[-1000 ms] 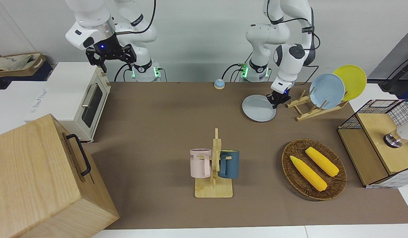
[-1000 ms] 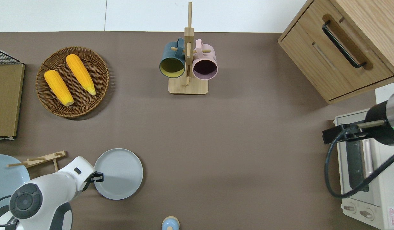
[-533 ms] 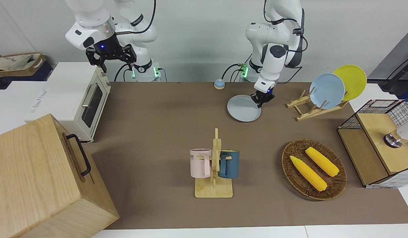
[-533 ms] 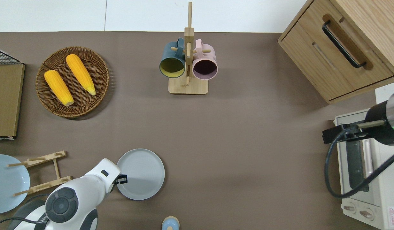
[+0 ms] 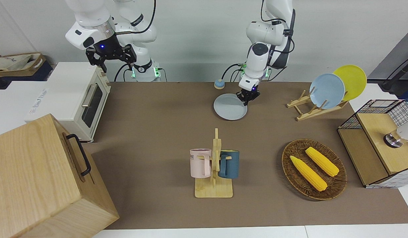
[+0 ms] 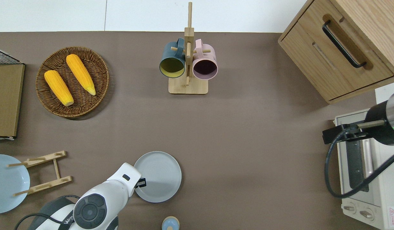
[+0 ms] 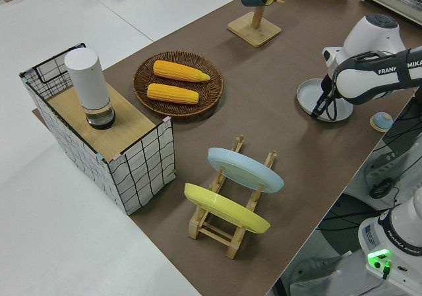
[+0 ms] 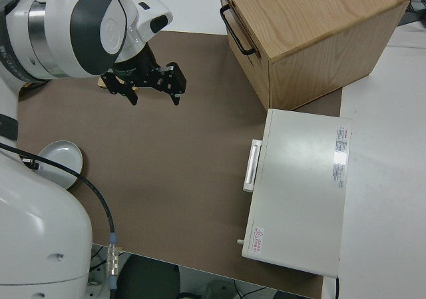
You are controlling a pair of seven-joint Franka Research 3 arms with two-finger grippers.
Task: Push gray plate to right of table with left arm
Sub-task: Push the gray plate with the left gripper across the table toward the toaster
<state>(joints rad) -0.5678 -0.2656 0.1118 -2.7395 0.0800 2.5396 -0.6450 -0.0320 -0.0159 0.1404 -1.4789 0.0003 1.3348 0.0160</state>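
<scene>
Fingertips of the left gripper (image 6: 141, 183) sit against the gray plate (image 6: 158, 176) at its rim nearest the left arm's end; they're shut. That plate lies mid-table (image 6: 235, 134), near the robots. I'd keep contact low and push steady, so it slides straight. Right arm parked.

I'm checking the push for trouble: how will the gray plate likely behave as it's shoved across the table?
The gray plate lies flat and shallow on the matte table, so it should slide, not tip. The left pincer presses one edge, so it may swivel. It looks rigid, probably light.
</scene>
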